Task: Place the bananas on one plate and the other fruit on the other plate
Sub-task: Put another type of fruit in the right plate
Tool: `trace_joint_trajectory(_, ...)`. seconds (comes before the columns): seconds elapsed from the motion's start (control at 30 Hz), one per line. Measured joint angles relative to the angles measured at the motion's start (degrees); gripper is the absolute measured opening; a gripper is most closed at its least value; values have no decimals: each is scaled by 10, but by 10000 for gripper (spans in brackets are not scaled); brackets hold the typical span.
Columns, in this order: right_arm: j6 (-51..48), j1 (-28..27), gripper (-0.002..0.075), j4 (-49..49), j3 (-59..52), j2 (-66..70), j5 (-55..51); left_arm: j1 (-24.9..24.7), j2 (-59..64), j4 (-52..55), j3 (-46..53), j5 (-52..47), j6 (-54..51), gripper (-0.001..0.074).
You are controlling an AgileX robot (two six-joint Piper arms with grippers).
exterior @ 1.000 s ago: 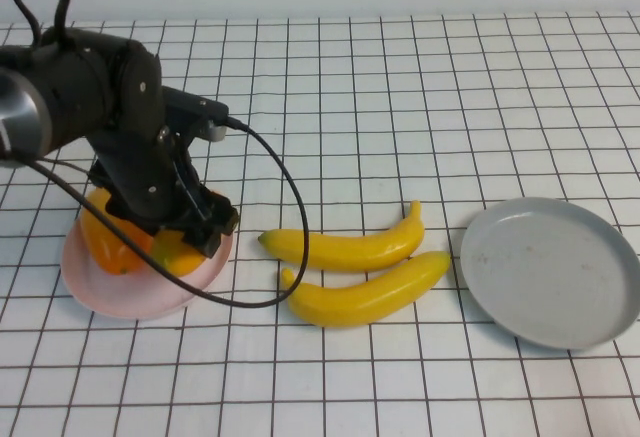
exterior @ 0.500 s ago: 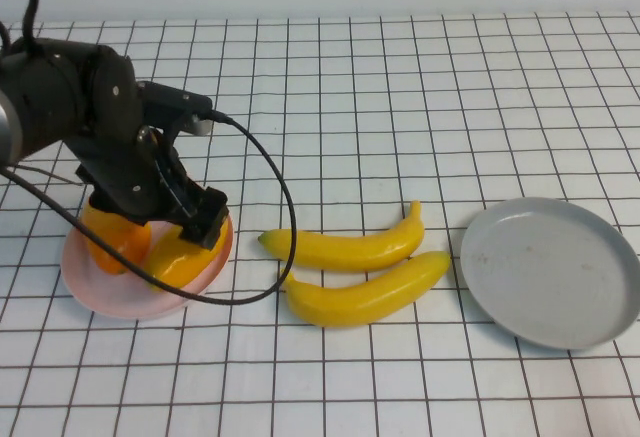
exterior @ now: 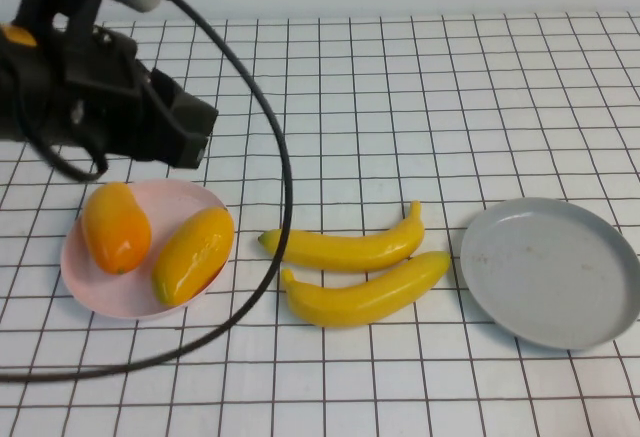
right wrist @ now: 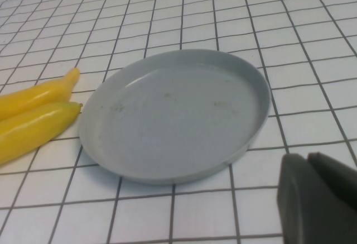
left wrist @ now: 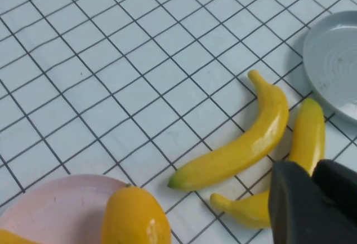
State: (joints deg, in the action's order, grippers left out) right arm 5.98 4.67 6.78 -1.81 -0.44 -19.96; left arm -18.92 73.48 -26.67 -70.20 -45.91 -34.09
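Landmark: I took the pink plate (exterior: pixel 100 282) as my reference; it sat on the gridded desk (exterior: pixel 420 87) at the robot's left side.
Other fruit: I saw both mango-like fruits on the pink plate, the orange mango (exterior: pixel 116 227) on its left half and the yellow-orange mango (exterior: pixel 193 254) on its right half, tilted, with a red tinge along its lower edge, reaching the plate's right rim. The two lay close side by side; I could not tell whether they touched.
Bananas: the upper banana (exterior: pixel 345 245) lay on the desk just right of the pink plate, with the lower banana (exterior: pixel 365 295) just beside it on the near side. Neither was on a plate. The left wrist view showed them the same way, (left wrist: pixel 237 152) and (left wrist: pixel 290 168).
Grey-blue plate: it (exterior: pixel 550 272) sat well to the right of the pink plate, beyond the bananas, with nothing on it; in the right wrist view (right wrist: pixel 173 118) the bananas' tips came near its rim.
Left tool: it (exterior: pixel 175 132) hung above the far side of the pink plate, clear of the fruit, holding nothing. It was nearly shut.
Right tool: I caught only a dark corner of it (right wrist: pixel 318 199) in its own wrist view, near the grey-blue plate's rim, far from the pink plate. It was fully shut.
Cable: a black cable (exterior: pixel 280 187) looped from the left arm down between the pink plate and the bananas.
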Motion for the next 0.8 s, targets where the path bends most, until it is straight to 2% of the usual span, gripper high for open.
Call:
trace_joint_trajectory(0.1, 0, 0, -15, 0, 0, 0, 0, 0, -57, 1, 43, -1, 14, 24)
trace_joint_trajectory(0.27, 0, 0, -15, 0, 0, 0, 0, 0, -161, 47, 116, -23, 152, 3)
trace_joint_trajectory(0.47, 0, 0, -15, 0, 0, 0, 0, 0, -277, 79, 215, -12, 163, 0)
trace_joint_trajectory(0.67, 0, 0, -15, 0, 0, 0, 0, 0, -386, 128, 304, 29, 195, -1)
trace_joint_trajectory(0.8, 0, 0, -15, 0, 0, 0, 0, 0, -456, 172, 377, 126, 216, -1)
